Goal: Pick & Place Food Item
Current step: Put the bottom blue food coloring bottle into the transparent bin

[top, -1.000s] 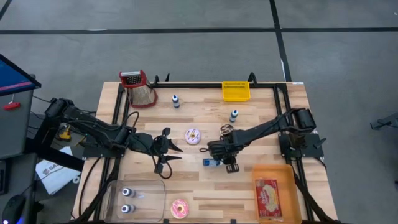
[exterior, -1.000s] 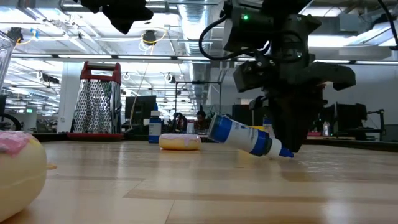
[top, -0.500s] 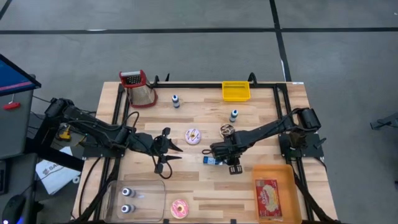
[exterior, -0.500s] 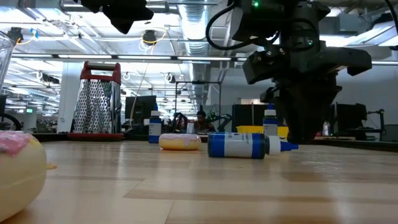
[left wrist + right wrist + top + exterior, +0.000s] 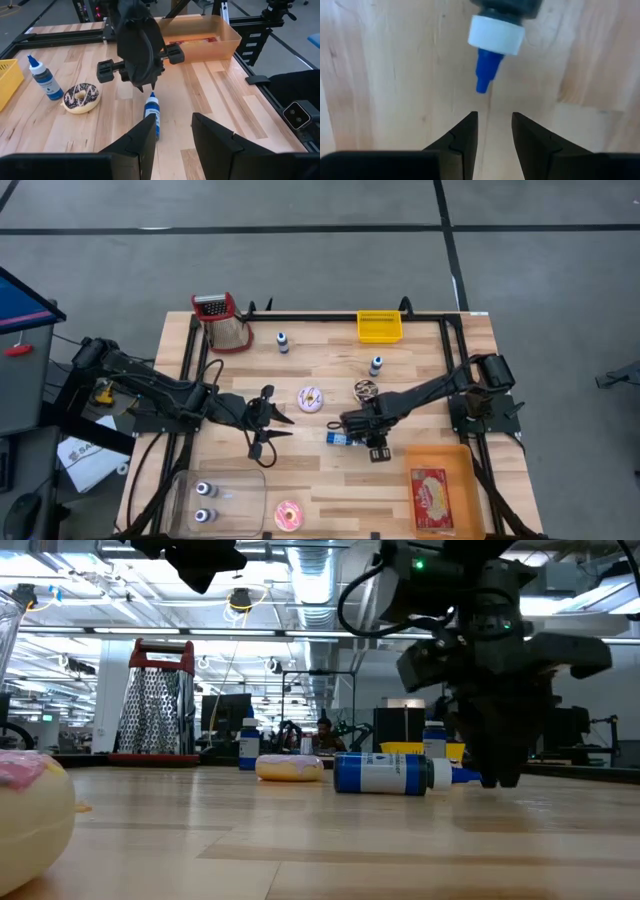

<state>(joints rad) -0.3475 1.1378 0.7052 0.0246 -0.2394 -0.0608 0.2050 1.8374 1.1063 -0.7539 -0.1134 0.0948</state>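
While the left gripper (image 5: 268,423) hangs with its fingers apart and empty, well to the left of the blue bottle (image 5: 340,439), the move ahead looks like the right arm's business. Taking that bottle as the landmark and going left to right in the high view: the clear tray (image 5: 182,492) holding two small bottles sits far to its lower left, the pink donut (image 5: 289,515) below and left of it, the sprinkled donut (image 5: 310,399) just above and left of it. The bottle itself lies flat on the wooden table (image 5: 320,480), touched by nothing. Its long axis runs across the table, body to the left and blue nozzle to the right. The right gripper (image 5: 372,444) points downward just past that nozzle end, fingers parted with nothing between them. In the right wrist view the nozzle tip (image 5: 483,85) points toward the gap, short of it, with bare wood showing between. Farther right and below sits the orange bin (image 5: 465,470) holding a red packet. I judge the right gripper must come back along the axis to straddle the body.
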